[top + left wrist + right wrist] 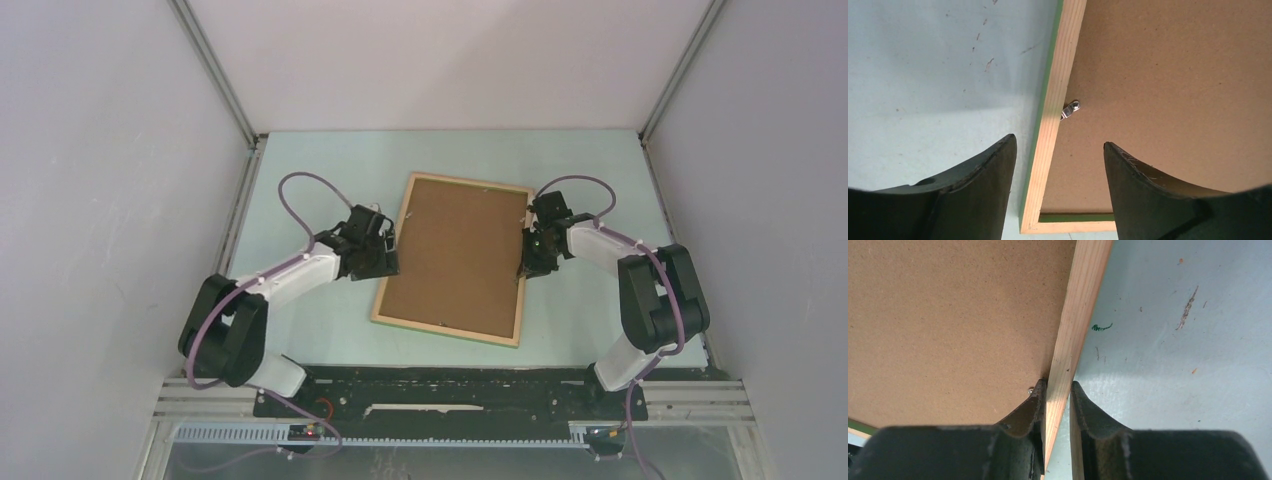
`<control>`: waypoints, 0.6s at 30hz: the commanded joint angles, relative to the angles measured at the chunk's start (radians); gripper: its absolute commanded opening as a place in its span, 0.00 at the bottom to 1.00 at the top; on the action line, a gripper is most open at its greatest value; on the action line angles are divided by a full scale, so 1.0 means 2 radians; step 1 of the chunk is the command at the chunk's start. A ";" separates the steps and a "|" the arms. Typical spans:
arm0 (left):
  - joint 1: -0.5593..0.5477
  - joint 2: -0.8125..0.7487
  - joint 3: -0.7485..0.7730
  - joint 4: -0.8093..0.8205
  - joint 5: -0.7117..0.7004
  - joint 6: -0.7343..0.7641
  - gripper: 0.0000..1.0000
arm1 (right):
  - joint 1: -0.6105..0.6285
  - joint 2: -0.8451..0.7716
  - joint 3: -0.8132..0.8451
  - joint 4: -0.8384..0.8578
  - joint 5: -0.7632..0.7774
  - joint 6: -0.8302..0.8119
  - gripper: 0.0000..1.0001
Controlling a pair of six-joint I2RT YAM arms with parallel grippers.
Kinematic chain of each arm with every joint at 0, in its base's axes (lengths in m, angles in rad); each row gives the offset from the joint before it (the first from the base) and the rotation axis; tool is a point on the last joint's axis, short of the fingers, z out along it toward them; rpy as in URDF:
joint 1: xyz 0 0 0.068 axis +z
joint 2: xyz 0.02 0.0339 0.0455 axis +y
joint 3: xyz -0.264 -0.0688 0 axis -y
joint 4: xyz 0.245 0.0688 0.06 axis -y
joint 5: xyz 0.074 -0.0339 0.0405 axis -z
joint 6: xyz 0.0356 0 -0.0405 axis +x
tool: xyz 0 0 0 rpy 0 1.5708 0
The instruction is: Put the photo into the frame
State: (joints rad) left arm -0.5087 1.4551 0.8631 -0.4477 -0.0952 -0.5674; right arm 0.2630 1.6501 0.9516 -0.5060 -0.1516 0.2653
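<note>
Right gripper [1058,385] clamped on frame [1080,315] rail, left gripper [1059,141] wide astride opposite rail; metal clip [1071,107] wrist-visible

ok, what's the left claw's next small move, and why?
Probably ease the left claw forward to the metal tab and push it further over the board. That claw is open astride the frame at its left rail, the tab sits slanted at the rail's edge, and the right claw pinches the opposite rail.
</note>
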 commanded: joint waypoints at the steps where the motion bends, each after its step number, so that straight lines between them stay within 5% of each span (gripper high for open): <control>1: 0.012 0.020 0.009 0.022 0.067 0.018 0.73 | -0.002 -0.014 0.011 -0.010 0.008 -0.023 0.00; 10: 0.008 0.060 -0.027 0.125 0.172 -0.027 0.77 | -0.022 -0.017 0.012 0.002 -0.049 0.002 0.16; 18: -0.049 -0.022 -0.119 0.205 0.202 -0.103 0.79 | -0.043 0.011 0.040 0.019 -0.102 0.015 0.27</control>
State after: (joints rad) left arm -0.5423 1.4750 0.6907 -0.1200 0.1722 -0.6697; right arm 0.1589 1.6577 0.9588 -0.5072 -0.2050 0.2668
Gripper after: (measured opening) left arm 0.766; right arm 0.263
